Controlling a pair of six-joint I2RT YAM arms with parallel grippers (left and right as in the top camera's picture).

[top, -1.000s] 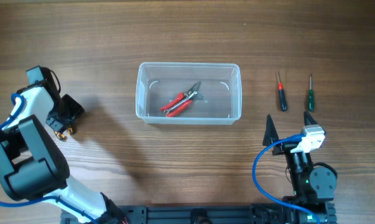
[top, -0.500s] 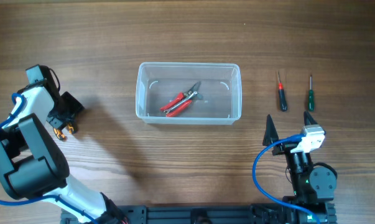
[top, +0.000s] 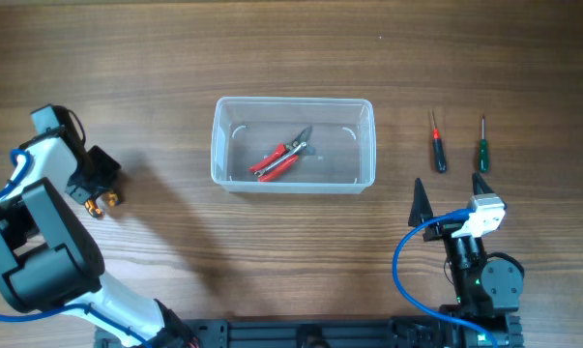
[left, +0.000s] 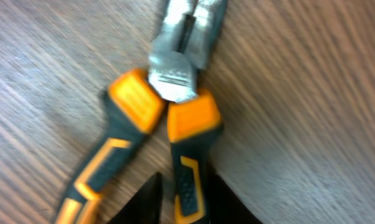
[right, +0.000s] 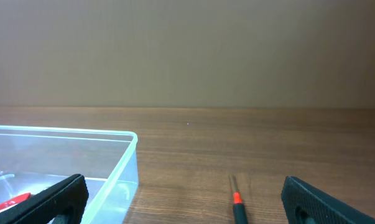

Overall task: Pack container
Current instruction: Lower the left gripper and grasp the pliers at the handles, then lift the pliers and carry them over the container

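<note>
Your left gripper (left: pixel 184 190) has slid left over the orange pliers (left: pixel 175 93), fingers (left: pixel 148 202) straddling 1 handle for pickup, clamp untellable, container (top: pixel 291 101) mid-table, right gripper (top: pixel 449 193) parked wide.

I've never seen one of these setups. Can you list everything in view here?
Table: one, brown wood, under everything.
Container: one, clear plastic, table centre.
Red pliers: one pair, red handles, inside the container.
Red screwdriver: one, red-and-black handle, right of the container.
Green screwdriver: one, green handle, just right of the red one.
Orange pliers: one pair, orange-and-black handles, far left on the table.
Left gripper: one, black, fingers flanking one orange-pliers handle.
Right gripper: one, black, open, just short of the screwdrivers.
</note>
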